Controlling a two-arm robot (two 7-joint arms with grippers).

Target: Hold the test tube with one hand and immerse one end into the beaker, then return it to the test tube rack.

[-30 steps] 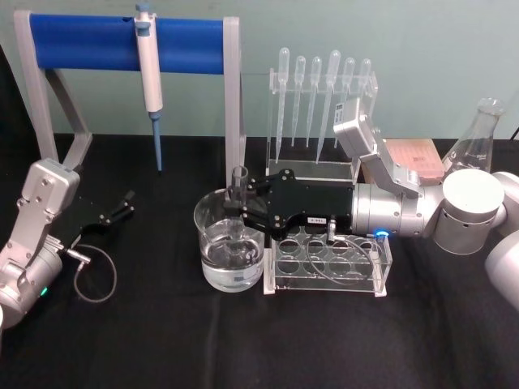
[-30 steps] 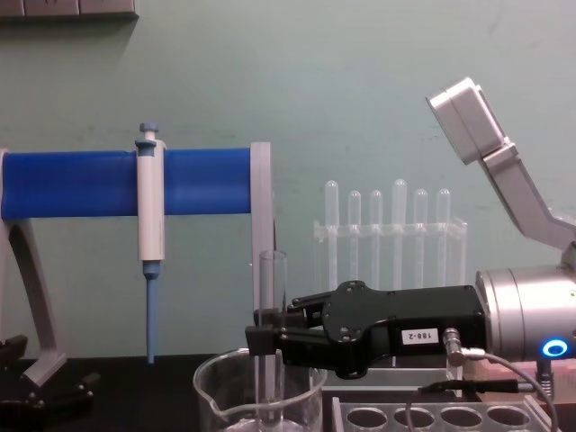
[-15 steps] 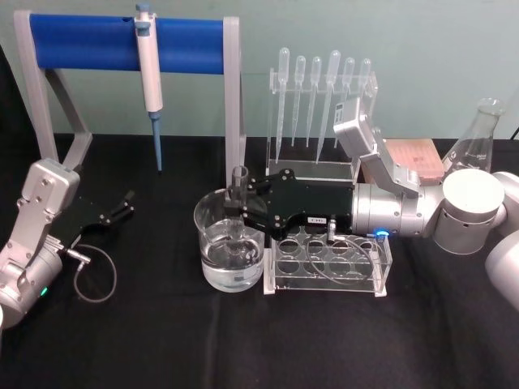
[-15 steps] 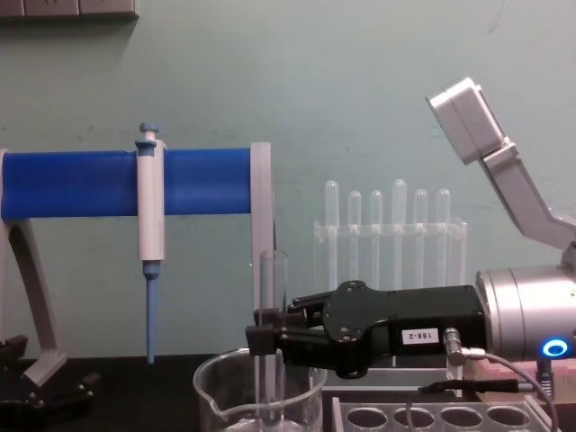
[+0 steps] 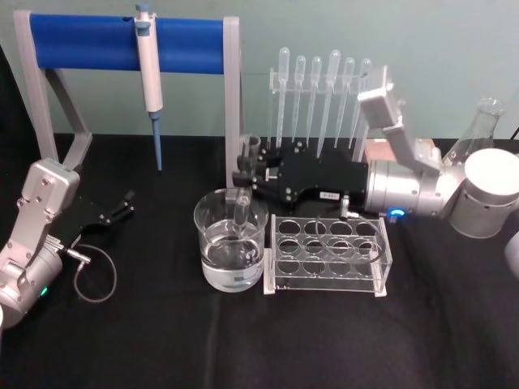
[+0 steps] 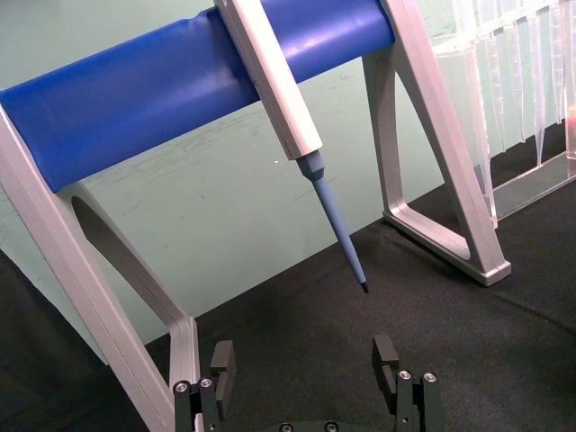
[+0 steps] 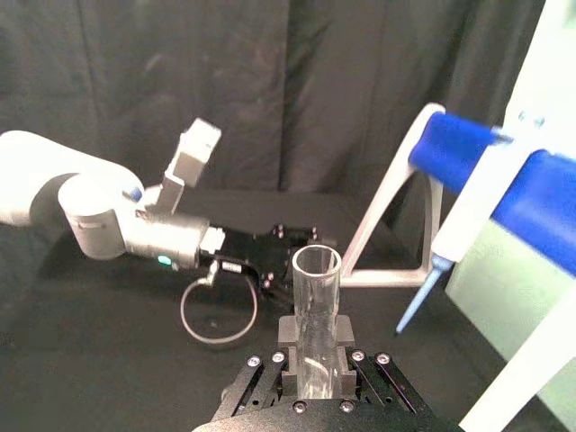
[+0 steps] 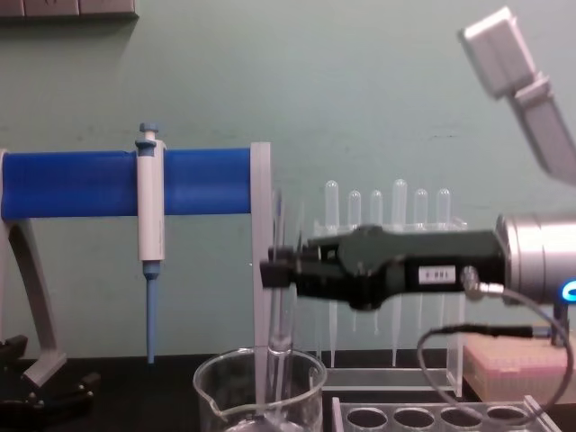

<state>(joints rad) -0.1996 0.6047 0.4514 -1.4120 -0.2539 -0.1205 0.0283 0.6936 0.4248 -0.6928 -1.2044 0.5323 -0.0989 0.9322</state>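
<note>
My right gripper [image 5: 244,173] is shut on the test tube [image 5: 243,203], a clear glass cylinder held upright in the beaker [image 5: 231,267]. Seen from the chest, the tube [image 8: 281,306] hangs with its round bottom still inside the beaker, below the rim, and the gripper [image 8: 277,270] clamps it at mid height. Clear liquid fills the bottom part of the beaker. The right wrist view looks down on the tube's open mouth [image 7: 317,270] between the black fingers. My left gripper [image 5: 120,207] rests open on the black table at the left, its fingers [image 6: 388,358] spread wide apart.
A blue-and-white pipettor [image 5: 148,69] hangs on the blue-barred stand [image 5: 89,40] behind the beaker. A clear tube rack [image 5: 326,258] stands right of the beaker, under my right arm. Behind are a rack of plastic pipettes [image 5: 320,89], a pink box [image 8: 517,367] and a glass flask [image 5: 478,142].
My right gripper has risen and drawn back a little, lifting the test tube, its lower end still inside the beaker. The left arm has not moved.
</note>
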